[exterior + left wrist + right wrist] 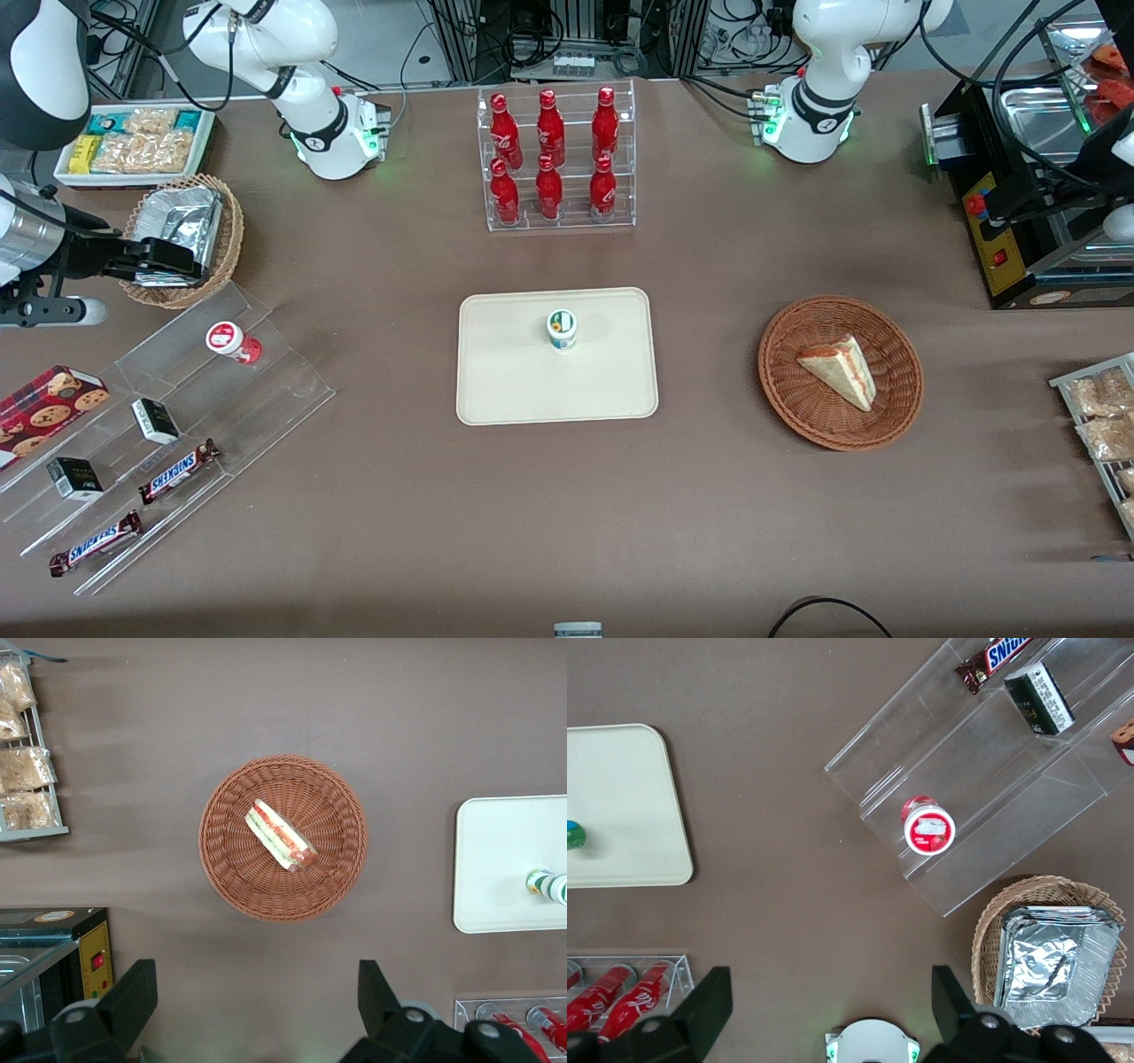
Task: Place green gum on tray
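Flat cream-beige rectangular tray (496, 390) mid-bench on brown bench (567, 532). Small white canister with green-and-white lid, green gum (562, 329), upright on tray, nearer its farther rim, free of any grip. White-lidded red canister (232, 340) on clear acrylic stepped shelf (292, 377), toward working arm's end. Black two-finger gripper (151, 263) raised over wicker basket with foil container (190, 221); jaws released, holding nothing.
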Robot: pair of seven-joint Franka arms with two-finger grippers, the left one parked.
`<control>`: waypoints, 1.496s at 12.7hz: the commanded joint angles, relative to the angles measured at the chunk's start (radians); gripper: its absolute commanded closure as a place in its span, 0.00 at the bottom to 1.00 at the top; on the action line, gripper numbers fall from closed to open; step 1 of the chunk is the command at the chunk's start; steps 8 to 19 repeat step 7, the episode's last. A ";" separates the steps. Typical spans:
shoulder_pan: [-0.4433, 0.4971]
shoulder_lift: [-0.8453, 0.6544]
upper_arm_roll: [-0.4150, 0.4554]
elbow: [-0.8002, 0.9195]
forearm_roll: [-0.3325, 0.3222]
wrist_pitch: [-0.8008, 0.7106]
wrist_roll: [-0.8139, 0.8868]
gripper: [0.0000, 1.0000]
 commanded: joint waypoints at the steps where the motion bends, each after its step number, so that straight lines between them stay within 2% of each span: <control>1: 0.002 0.007 0.003 0.043 -0.058 -0.013 -0.016 0.00; 6: -0.032 0.024 0.009 0.050 -0.057 -0.013 -0.028 0.00; 19: -0.034 0.024 0.009 0.050 -0.055 -0.013 -0.029 0.00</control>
